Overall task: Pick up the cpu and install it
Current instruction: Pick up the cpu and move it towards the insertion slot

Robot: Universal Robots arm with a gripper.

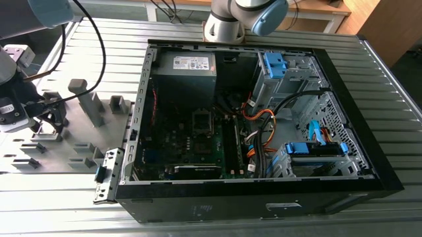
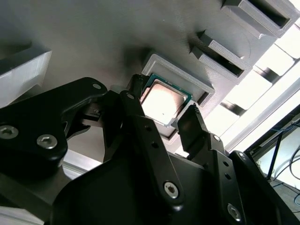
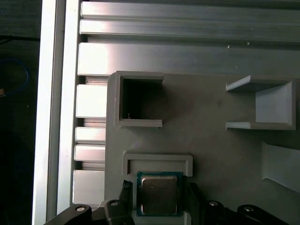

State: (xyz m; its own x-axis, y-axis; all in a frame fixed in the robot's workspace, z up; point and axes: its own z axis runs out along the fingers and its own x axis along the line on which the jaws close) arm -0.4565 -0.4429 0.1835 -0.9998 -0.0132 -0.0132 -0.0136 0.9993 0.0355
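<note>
Item: cpu [image 3: 159,193], silver top, flat in framed pocket of grey fixture plate [image 3: 211,140], at exterior view's left of computer case [image 1: 264,200].
Gripper [image 2: 161,104]: fingers [image 2: 145,131] spread, straddling cpu w/ slight gaps; cpu not lifted.

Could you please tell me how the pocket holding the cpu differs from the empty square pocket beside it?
The low-rimmed grey pocket holds the small square silver-topped cpu; the taller-walled grey square pocket holds nothing. The first is wider, the second narrower and shadowed inside. Both rise from one grey plate.
</note>
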